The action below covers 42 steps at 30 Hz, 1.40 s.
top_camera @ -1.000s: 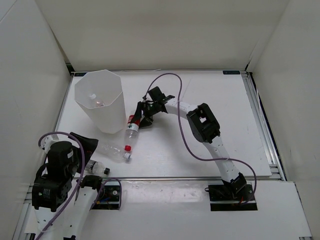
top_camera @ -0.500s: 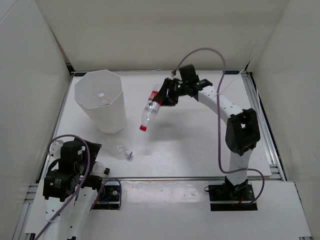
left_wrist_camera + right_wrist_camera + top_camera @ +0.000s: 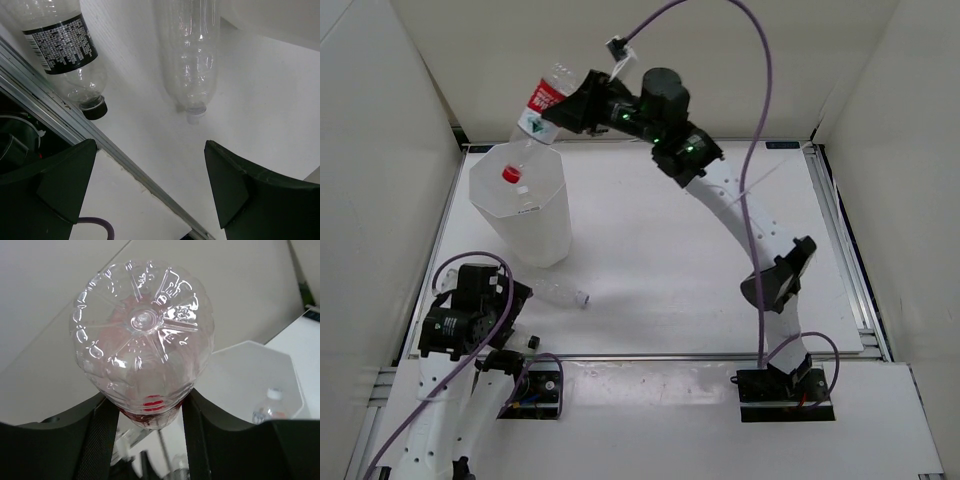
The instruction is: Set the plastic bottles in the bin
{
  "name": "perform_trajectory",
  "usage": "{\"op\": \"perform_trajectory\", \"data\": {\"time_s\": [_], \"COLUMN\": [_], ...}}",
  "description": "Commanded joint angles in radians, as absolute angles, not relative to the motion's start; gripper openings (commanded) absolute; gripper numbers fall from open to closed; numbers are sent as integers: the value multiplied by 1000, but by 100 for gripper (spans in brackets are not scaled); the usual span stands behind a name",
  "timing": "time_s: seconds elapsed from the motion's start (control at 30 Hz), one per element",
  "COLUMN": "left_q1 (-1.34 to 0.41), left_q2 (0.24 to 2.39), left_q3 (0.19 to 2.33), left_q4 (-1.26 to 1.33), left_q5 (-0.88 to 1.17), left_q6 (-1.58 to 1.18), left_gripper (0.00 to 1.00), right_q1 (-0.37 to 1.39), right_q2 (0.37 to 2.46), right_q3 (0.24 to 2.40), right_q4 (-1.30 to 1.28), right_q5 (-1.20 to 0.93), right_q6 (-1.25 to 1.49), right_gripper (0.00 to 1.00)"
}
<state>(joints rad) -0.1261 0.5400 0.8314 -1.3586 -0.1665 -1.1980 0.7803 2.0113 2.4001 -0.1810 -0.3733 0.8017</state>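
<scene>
My right gripper [image 3: 572, 106] is shut on the red-labelled bottle [image 3: 534, 112] and holds it high, tilted with its red cap down over the mouth of the white faceted bin [image 3: 525, 225]. In the right wrist view the bottle's clear base [image 3: 142, 335] sits between my fingers, with the bin [image 3: 235, 370] below; a white-capped bottle [image 3: 270, 407] lies inside it. My left gripper [image 3: 505, 300] is open and empty near the table's front left. In front of it lie an unlabelled clear bottle [image 3: 190, 55] and a short dark-capped bottle [image 3: 65, 50].
White walls enclose the table on three sides. A metal rail [image 3: 125, 165] runs along the table's front edge right under my left gripper [image 3: 147, 190]. The dark-capped bottle [image 3: 517, 342] lies against that rail; the unlabelled bottle [image 3: 560, 292] lies beside the bin's base.
My right arm has lifted the red-labelled bottle off the table and swung it up and left to above the bin. My left arm has shifted slightly at the front left.
</scene>
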Motion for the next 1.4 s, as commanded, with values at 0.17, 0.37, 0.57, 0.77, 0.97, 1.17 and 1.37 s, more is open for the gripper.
{"op": "perform_trajectory", "data": {"time_s": [0.17,0.37,0.57,0.77,0.97,1.17,1.37], "left_q1": [-121,-121,-121,-121,-62,67,143], "left_q2": [595,627,638,712,850,963,1061], "left_q3": [928,920,943,934,888,839,798], "left_q4": [-1402,-1417,-1431,-1431,-1431,-1431,-1431], "left_q5": [-143,-182,-302,-367,-377,-337,-337], "left_q6": [-1080,-1107,-1204,-1451,-1589,-1578,-1580], "left_gripper": [100,100,100,100,100,100,100], "right_q1": [930,930,939,969,969,979,979], "right_q2": [2172,2018,1838,1686,1609,1552,1526], "right_q3": [2482,2444,2289,2100,2036,1928,1853], "right_q4": [-55,-83,-201,-314,-482,-549,-619], "right_q5": [-19,73,120,172,209,209,189], "right_q6": [298,233,206,173,207,255,255], "right_gripper": [54,100,100,100,100,100,100]}}
